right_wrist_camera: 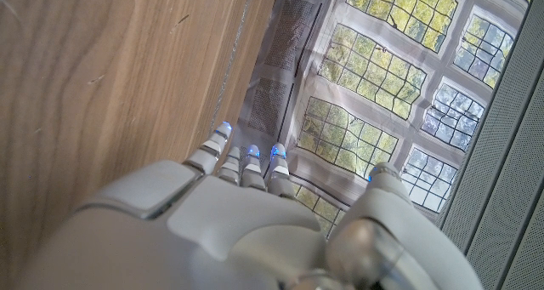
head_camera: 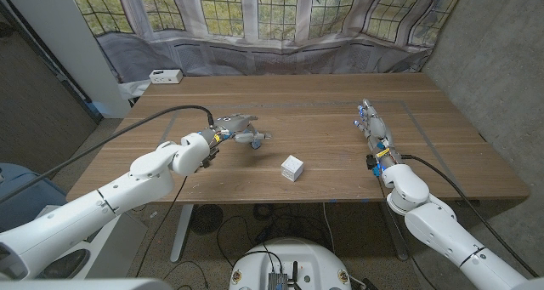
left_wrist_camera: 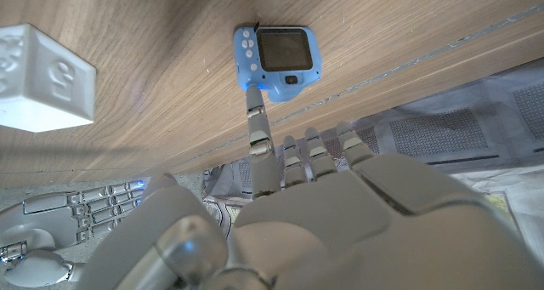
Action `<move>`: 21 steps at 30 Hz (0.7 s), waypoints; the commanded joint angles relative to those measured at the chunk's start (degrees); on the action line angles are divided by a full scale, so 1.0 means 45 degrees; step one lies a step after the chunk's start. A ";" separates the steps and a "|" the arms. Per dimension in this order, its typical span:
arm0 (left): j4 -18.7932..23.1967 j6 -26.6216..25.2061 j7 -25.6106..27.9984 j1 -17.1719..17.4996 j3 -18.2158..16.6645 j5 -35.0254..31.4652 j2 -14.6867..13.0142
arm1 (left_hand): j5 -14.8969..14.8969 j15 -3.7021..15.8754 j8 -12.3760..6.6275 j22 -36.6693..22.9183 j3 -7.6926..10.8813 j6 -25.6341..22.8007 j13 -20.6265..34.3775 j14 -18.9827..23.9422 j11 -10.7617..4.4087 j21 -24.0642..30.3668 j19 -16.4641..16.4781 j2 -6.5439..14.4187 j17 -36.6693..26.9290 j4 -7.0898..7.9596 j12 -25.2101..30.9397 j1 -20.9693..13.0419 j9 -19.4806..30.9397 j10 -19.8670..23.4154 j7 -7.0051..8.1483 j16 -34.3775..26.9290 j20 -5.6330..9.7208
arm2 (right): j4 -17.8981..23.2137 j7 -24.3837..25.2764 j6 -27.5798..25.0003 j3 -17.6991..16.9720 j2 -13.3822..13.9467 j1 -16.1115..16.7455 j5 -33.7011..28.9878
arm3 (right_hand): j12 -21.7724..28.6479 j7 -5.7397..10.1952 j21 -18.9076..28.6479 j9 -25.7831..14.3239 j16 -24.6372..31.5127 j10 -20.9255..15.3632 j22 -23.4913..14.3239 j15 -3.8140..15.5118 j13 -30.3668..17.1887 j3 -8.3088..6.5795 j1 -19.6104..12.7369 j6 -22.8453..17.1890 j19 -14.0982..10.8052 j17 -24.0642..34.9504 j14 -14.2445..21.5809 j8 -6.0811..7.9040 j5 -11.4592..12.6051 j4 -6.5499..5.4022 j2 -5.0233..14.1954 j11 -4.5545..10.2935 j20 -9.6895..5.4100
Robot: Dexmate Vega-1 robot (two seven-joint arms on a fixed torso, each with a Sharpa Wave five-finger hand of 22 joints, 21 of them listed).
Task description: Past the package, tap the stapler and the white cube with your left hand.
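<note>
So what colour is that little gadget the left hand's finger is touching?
Light blue, with a dark screen; the gadget shows best in the left wrist view.

Right robot hand (right_wrist_camera: 246,222), white moulded shell, sat low in frame with its palm to the camera. Fingers (right_wrist_camera: 212,150) extended together, tips lit blue, holding nothing. Brown wood-grain bench (right_wrist_camera: 110,77) ran alongside. Beyond it hung a grey mesh-patterned curtain (right_wrist_camera: 285,60) and leaded-glass windows (right_wrist_camera: 399,77).

It looked like a makeshift lab or test room: a plain wooden table (head_camera: 323,111) stood before a hung cloth backdrop (head_camera: 280,26) printed with leaded windows, a bare concrete wall (head_camera: 501,60) rose beside it, and loose cables (head_camera: 246,226) trailed beneath.
</note>
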State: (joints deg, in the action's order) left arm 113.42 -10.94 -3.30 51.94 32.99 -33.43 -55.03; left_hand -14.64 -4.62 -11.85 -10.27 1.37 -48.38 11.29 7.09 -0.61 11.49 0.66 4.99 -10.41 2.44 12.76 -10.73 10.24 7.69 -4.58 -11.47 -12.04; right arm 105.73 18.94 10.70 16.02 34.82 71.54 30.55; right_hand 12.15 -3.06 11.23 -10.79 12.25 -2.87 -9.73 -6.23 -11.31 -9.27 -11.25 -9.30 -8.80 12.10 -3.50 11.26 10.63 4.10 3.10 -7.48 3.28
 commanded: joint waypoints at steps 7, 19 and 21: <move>-0.0067 -0.0011 -0.0090 -0.0006 0.0053 0.0115 0.0010 | -0.0003 -0.0032 0.0002 -0.0070 0.0034 -0.0059 0.0023 0.0066 0.0014 0.0069 0.0073 0.0009 -0.0019 -0.0034 0.0062 -0.0108 0.0059 0.0057 -0.0042 -0.0030 -0.0039 | 0.0049 0.0030 -0.0007 -0.0026 0.0034 0.0045 -0.0037 | -0.0037 0.0049 -0.0013 -0.0032 -0.0037 -0.0029 -0.0062 -0.0055 -0.0048 0.0002 0.0118 -0.0148 -0.0027 0.0074 0.0054 0.0012 0.0041 0.0081 0.0009 0.0000 0.0040; -0.0075 -0.0108 -0.0019 0.0029 0.0061 0.0109 0.0020 | 0.0012 -0.0044 -0.0005 -0.0070 0.0043 -0.0142 0.0025 0.0042 0.0018 0.0062 0.0078 0.0031 -0.0021 -0.0046 0.0066 -0.0153 0.0060 0.0094 -0.0054 0.0004 -0.0040 | 0.0027 0.0038 0.0011 -0.0024 0.0018 0.0058 -0.0046 | -0.0039 0.0041 -0.0011 -0.0033 -0.0042 -0.0033 -0.0062 -0.0055 -0.0049 0.0000 0.0121 -0.0177 -0.0025 0.0074 0.0050 0.0021 0.0042 0.0089 0.0015 -0.0004 0.0047; -0.0072 -0.0116 -0.0018 0.0033 0.0055 0.0124 0.0014 | 0.0014 -0.0042 -0.0006 -0.0071 0.0044 -0.0154 0.0025 0.0042 0.0021 0.0061 0.0078 0.0033 -0.0022 -0.0048 0.0064 -0.0159 0.0060 0.0093 -0.0064 0.0007 -0.0040 | 0.0031 0.0055 0.0001 -0.0025 0.0000 0.0053 -0.0034 | -0.0038 0.0042 -0.0012 -0.0033 -0.0042 -0.0037 -0.0062 -0.0053 -0.0049 -0.0001 0.0121 -0.0178 -0.0024 0.0073 0.0051 0.0020 0.0042 0.0091 0.0016 0.0002 0.0047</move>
State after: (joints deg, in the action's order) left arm 113.15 -11.01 -3.55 51.95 33.20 -32.99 -54.96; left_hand -14.64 -4.60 -11.69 -10.27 1.55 -48.62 11.34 7.07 -0.61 11.49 0.75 4.99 -10.41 2.26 12.76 -10.73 10.26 7.69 -4.82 -11.47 -12.12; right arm 105.93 19.18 10.63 15.90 34.85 71.77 30.56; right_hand 12.15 -2.75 11.23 -10.78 12.25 -2.87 -9.73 -6.23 -11.31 -9.27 -11.02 -9.62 -8.80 12.10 -3.50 11.26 10.63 4.10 3.34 -7.48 3.28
